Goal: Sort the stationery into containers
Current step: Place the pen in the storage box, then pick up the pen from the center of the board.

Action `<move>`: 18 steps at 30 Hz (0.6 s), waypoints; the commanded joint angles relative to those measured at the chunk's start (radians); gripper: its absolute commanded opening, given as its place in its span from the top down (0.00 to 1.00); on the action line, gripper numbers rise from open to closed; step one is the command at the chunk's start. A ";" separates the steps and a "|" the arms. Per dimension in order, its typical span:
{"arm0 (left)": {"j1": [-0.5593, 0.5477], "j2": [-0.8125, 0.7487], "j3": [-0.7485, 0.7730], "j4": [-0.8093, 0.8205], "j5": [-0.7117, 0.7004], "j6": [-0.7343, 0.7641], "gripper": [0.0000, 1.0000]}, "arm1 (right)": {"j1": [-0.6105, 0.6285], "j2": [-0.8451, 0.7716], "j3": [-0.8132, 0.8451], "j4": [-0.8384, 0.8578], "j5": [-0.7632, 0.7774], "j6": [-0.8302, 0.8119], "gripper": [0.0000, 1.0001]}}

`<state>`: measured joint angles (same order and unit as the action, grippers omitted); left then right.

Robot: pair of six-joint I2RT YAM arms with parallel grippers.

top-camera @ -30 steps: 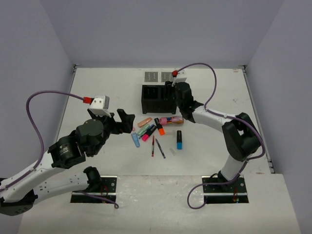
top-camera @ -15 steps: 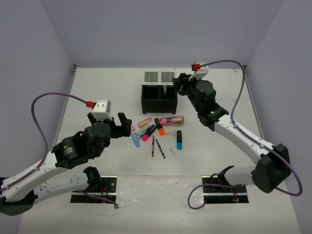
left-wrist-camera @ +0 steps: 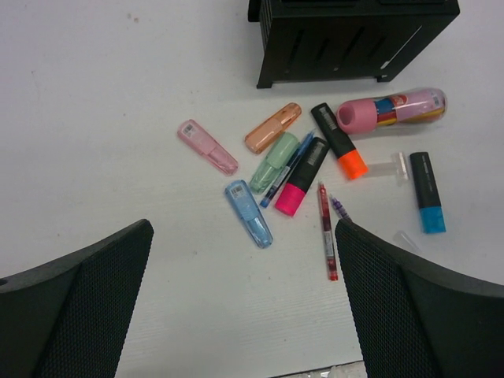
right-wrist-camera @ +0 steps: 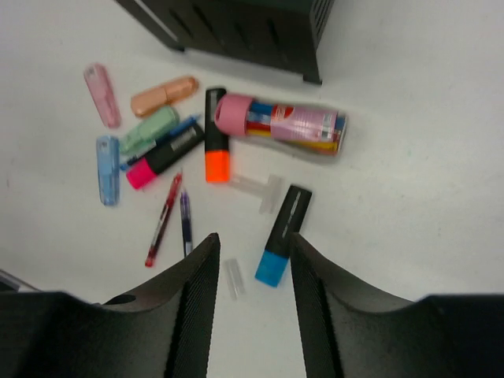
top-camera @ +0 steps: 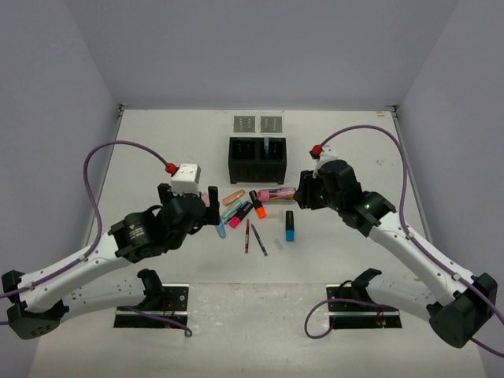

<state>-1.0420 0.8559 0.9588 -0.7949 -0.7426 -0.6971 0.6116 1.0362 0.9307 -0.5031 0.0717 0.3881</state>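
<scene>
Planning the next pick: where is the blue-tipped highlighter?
Top view: the blue-tipped highlighter lies right of the dark pen, just nearer the arms than the pink tube.

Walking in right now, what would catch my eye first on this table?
A bright scatter of markers and pens lies in the middle, just in front of a black box. From either side the left gripper and right gripper point down at the scatter, both open and empty, the left spread much wider.

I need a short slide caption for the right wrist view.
Blue highlighter framed by the open right gripper; black box beyond.
</scene>
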 commanded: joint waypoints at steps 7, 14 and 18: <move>-0.001 0.055 0.007 -0.024 -0.001 -0.071 0.00 | 0.221 0.112 -0.080 -0.078 -0.005 0.087 0.63; -0.001 0.037 0.004 -0.052 -0.035 -0.114 0.00 | 0.305 0.266 -0.037 0.025 0.000 0.144 0.63; -0.001 -0.019 0.010 -0.025 0.026 0.001 0.00 | 0.334 0.443 0.062 -0.028 0.012 0.143 0.61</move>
<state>-1.0420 0.8935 0.9565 -0.8349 -0.7362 -0.7611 0.9223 1.3588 0.8911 -0.5294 0.0616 0.4982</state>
